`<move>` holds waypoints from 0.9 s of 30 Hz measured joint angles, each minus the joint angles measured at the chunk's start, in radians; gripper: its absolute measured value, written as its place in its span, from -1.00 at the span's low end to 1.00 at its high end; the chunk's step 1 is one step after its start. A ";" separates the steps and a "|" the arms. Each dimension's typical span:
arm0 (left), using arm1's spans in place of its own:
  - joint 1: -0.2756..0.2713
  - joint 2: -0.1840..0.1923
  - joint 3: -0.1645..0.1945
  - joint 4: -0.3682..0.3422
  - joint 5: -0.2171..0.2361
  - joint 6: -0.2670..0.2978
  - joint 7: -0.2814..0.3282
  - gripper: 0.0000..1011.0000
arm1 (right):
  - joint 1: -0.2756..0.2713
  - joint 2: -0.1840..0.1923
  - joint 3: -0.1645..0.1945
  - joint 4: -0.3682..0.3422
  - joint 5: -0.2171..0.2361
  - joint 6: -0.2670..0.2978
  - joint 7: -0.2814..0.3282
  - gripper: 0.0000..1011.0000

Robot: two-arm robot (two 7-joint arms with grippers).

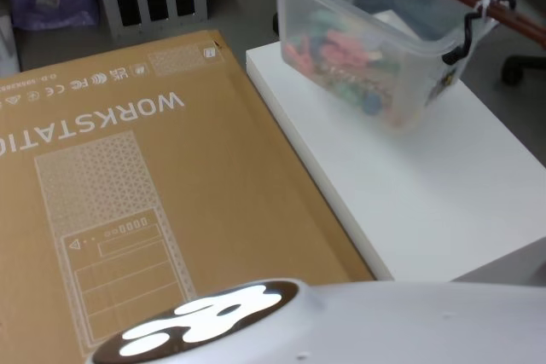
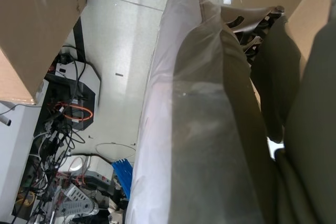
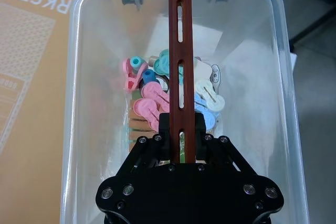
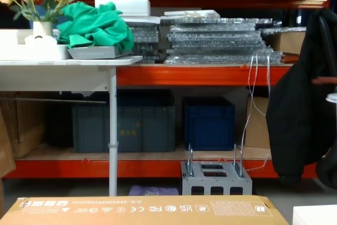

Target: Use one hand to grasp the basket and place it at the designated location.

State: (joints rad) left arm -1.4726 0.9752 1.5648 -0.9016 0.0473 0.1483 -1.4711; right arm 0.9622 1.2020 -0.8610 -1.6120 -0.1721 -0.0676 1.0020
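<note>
The basket (image 1: 384, 49), a translucent white tub, hangs tilted over the far end of the white table (image 1: 426, 202). It holds several coloured plastic clips (image 3: 157, 98). A long red-brown bar handle (image 3: 180, 51) spans its top, and a black hook (image 1: 463, 38) joins the bar (image 1: 486, 2) to the rim. In the right wrist view my right gripper (image 3: 181, 125) is shut on that bar, directly above the basket's (image 3: 105, 51) open inside. I cannot tell whether the basket's low corner touches the table. The left wrist view shows a plastic-wrapped arm segment (image 2: 199, 129) and the floor.
A big flat cardboard box (image 1: 128, 193) marked WORKSTATION lies left of the white table, edge to edge with it. A small grey metal crate (image 4: 216, 180) stands on the floor beyond the box. Shelving with dark blue crates (image 4: 208, 122) fills the background. A chair base (image 1: 516, 70) sits far right.
</note>
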 joint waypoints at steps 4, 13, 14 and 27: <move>0.000 0.000 0.000 0.000 0.000 0.000 0.000 -1.00 | -0.029 0.021 0.005 -0.001 0.003 0.063 -0.013 -0.52; 0.000 0.000 0.000 0.000 0.000 0.000 0.000 -1.00 | -0.078 0.052 0.019 -0.010 0.012 0.158 -0.036 -0.52; 0.000 0.000 0.000 0.000 0.000 0.000 0.000 -1.00 | -0.085 0.055 0.021 -0.012 0.012 0.169 -0.039 -0.52; 0.000 0.000 0.000 0.000 0.000 0.000 0.000 -1.00 | -0.165 0.094 0.037 -0.050 0.050 0.233 -0.075 -0.52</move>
State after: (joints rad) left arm -1.4725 0.9752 1.5648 -0.9016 0.0473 0.1482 -1.4711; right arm 0.7974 1.2960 -0.8244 -1.6619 -0.1218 0.1654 0.9268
